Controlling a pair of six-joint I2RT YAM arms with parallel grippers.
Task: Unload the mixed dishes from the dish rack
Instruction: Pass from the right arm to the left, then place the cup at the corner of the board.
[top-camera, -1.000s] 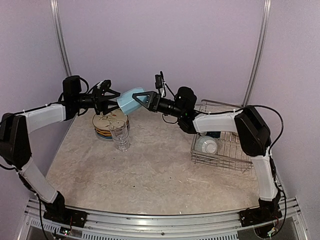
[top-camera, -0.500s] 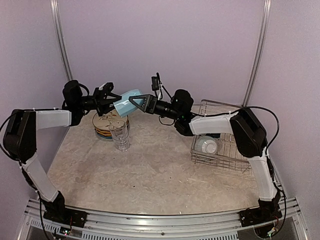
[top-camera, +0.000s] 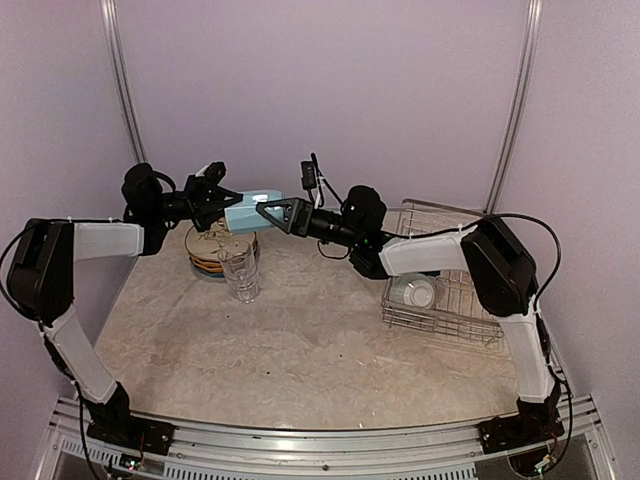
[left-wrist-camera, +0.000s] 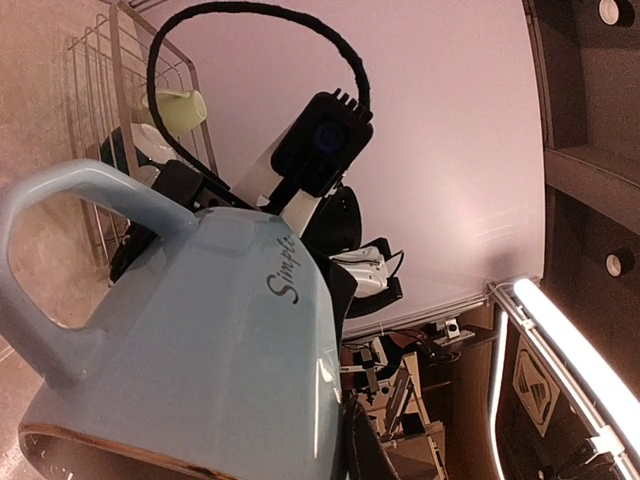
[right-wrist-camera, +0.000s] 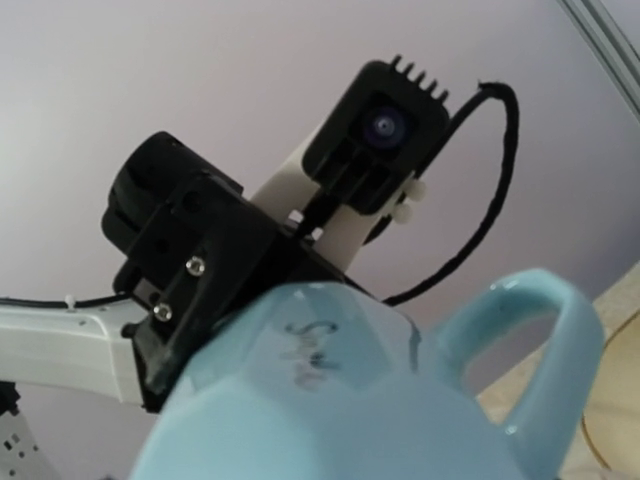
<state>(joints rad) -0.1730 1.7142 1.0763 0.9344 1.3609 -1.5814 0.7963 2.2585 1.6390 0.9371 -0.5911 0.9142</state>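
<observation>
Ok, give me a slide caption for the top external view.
Left pincer and right pincer both grip a light blue mug above the plate stack.

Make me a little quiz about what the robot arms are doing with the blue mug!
1. True or false: the left gripper and the right gripper both grip the light blue mug.
2. What stands on the table just in front of the stack of plates? A) a clear glass tumbler B) a spoon C) a kettle
3. Fill in: the silver wire ____ on the right holds dishes not yet unloaded.
Key: 1 true; 2 A; 3 dish rack.
</observation>
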